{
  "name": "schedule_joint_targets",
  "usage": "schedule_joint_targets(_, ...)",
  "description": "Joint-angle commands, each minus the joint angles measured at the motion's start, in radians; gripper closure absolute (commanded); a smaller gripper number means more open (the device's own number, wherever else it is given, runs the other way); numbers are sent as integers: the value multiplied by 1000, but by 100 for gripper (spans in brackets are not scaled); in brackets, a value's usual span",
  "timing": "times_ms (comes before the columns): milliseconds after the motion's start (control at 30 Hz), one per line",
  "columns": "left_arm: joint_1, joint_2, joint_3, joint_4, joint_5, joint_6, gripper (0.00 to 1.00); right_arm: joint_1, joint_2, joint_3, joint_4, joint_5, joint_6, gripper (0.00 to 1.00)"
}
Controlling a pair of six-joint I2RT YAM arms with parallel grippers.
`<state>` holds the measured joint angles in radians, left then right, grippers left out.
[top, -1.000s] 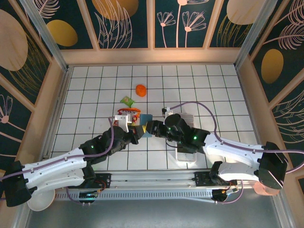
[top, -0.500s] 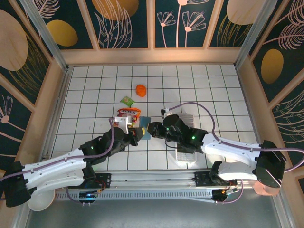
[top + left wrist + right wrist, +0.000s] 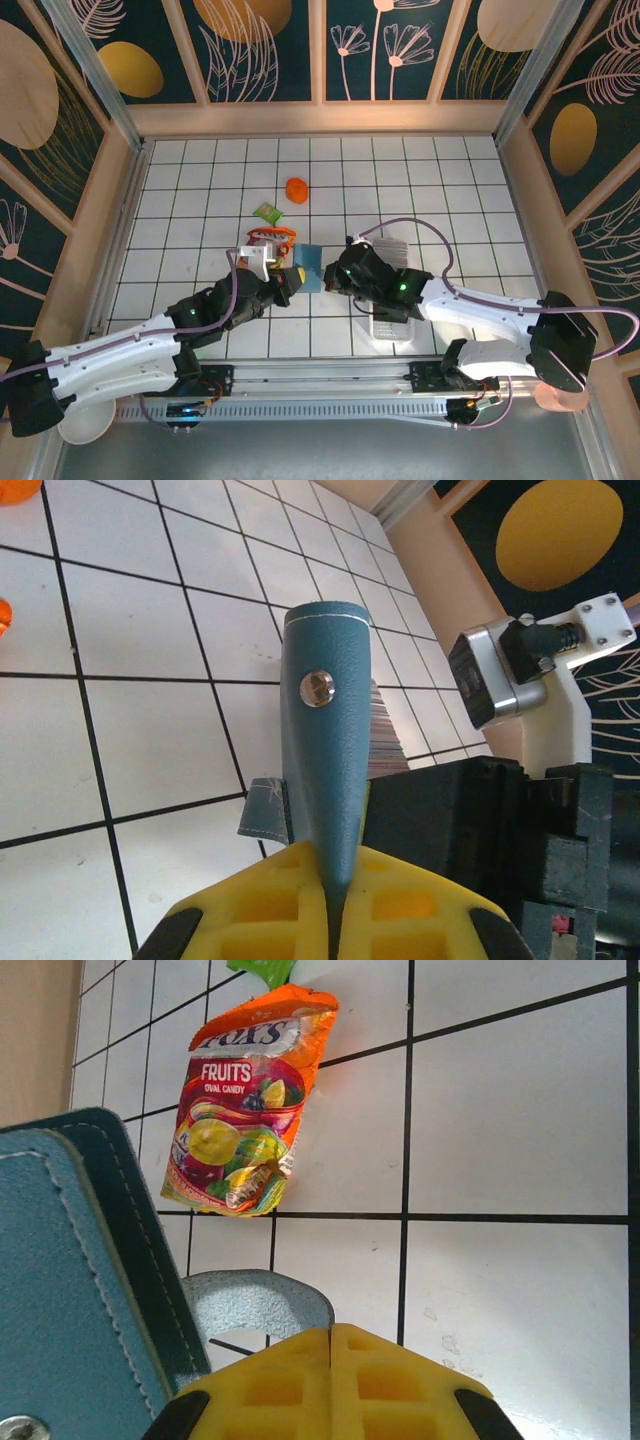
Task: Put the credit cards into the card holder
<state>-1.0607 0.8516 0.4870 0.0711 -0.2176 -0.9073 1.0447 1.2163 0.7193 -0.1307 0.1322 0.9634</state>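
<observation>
The card holder point(image 3: 320, 770) sticks straight out of the left end effector point(image 3: 333, 880), which is clamped on its near edge. The credit cards point(image 3: 386, 735) lie just behind it, nearer the right end effector point(image 3: 330, 1345), whose pads are pressed together.

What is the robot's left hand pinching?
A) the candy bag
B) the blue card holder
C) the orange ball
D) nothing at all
B: in the left wrist view, the left hand is squeezed shut on the teal card holder, which sticks up out of it.
</observation>
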Motion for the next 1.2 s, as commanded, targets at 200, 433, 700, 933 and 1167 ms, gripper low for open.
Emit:
schedule_joint_targets(200,-3,94,-125,138,95,-229,100,0,28,-87,12,-9,20,100)
schedule_joint_targets(433,-4,189,-146,206,106,-285,95,0,92,-107,51,-44,17,100)
schedule_joint_targets(700,-3,170,-198,151,35,-345,65,4,83,-104,65,-65,8,100)
schedule_joint_targets(933,-3,109,-223,20,-51,-350,55,17,64,-83,47,-75,3,100)
schedule_joint_targets(1167,-3,123,-122,-71,-78,-254,31,31,5,-58,62,-79,-2,100)
